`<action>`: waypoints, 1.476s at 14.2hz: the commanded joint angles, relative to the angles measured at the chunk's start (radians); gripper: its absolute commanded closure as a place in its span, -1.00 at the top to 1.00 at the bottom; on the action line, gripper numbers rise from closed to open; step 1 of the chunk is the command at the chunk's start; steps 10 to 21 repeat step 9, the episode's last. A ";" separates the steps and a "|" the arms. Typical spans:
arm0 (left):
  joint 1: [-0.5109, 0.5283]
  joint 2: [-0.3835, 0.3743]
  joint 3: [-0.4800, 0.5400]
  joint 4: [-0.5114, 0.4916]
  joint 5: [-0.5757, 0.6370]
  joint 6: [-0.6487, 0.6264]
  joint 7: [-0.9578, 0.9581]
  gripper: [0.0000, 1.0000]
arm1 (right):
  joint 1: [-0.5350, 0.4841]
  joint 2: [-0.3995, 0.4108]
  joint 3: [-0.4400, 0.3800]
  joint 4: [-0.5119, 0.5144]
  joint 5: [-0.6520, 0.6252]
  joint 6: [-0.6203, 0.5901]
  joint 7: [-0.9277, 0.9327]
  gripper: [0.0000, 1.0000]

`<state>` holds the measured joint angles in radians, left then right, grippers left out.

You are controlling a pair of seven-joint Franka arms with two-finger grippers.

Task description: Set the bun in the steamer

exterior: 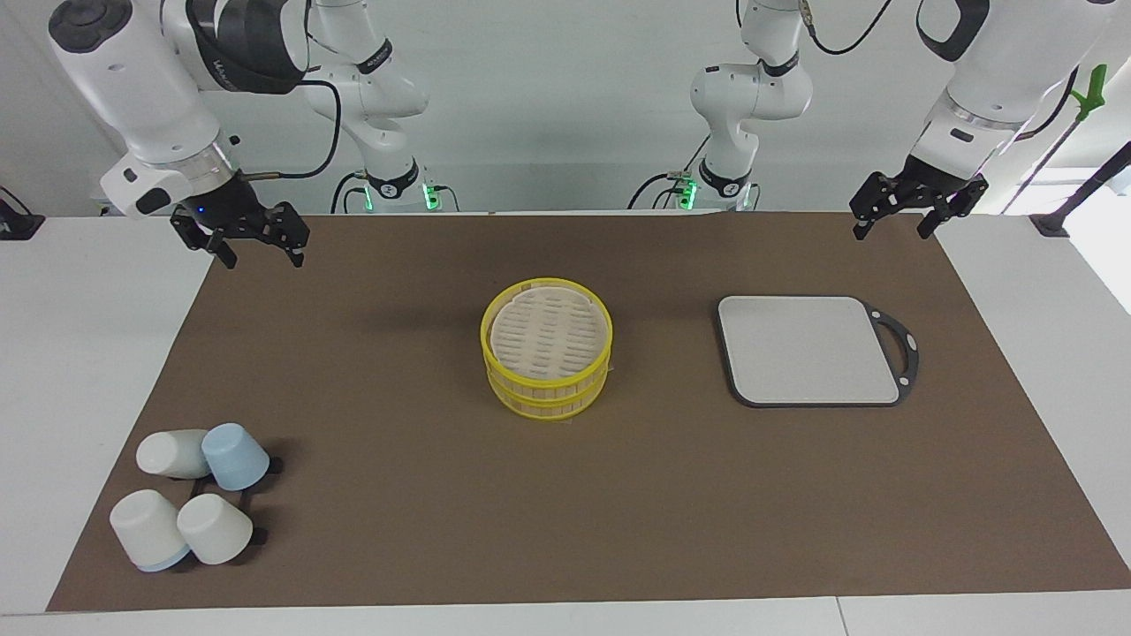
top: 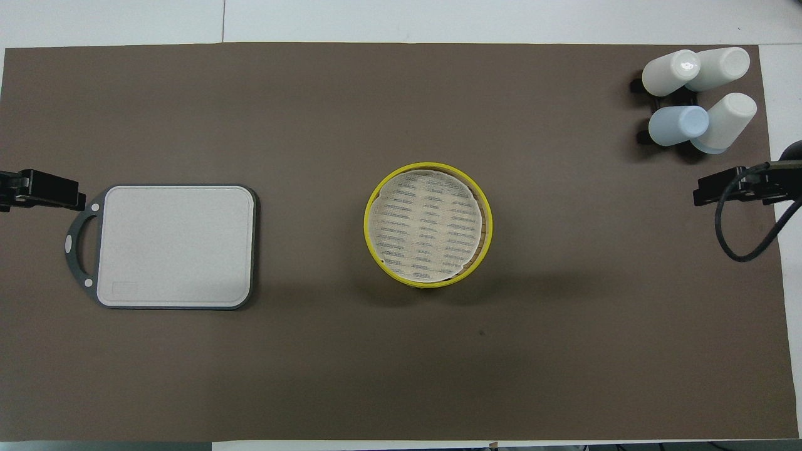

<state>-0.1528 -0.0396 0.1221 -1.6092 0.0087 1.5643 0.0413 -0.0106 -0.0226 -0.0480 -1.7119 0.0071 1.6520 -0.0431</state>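
Note:
The steamer (exterior: 548, 390) is a round yellow-rimmed basket at the middle of the brown mat, also seen in the overhead view (top: 374, 250). Its pale woven lid (exterior: 548, 331) sits on top and hides the inside. No bun shows in either view. My left gripper (exterior: 891, 231) hangs open and empty over the middle of the mat's short edge at the left arm's end; it shows at the edge of the overhead view (top: 44, 191). My right gripper (exterior: 265, 256) hangs open and empty over the middle of the short edge at the right arm's end, also in the overhead view (top: 720, 188). Both arms wait.
A grey rectangular board (exterior: 808, 349) with a dark handle lies beside the steamer toward the left arm's end (top: 175, 244). Several white and pale blue cups (exterior: 190, 495) on a dark rack stand toward the right arm's end, farther from the robots (top: 698, 94).

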 commanded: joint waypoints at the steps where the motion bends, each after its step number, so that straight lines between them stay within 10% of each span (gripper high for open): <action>1: -0.014 -0.005 0.007 -0.008 0.019 0.016 0.008 1.00 | -0.020 0.012 0.011 0.015 0.002 -0.017 -0.035 1.00; 21: -0.014 -0.005 0.007 -0.008 0.019 0.016 0.008 1.00 | -0.019 0.009 0.011 0.012 0.001 -0.014 -0.024 1.00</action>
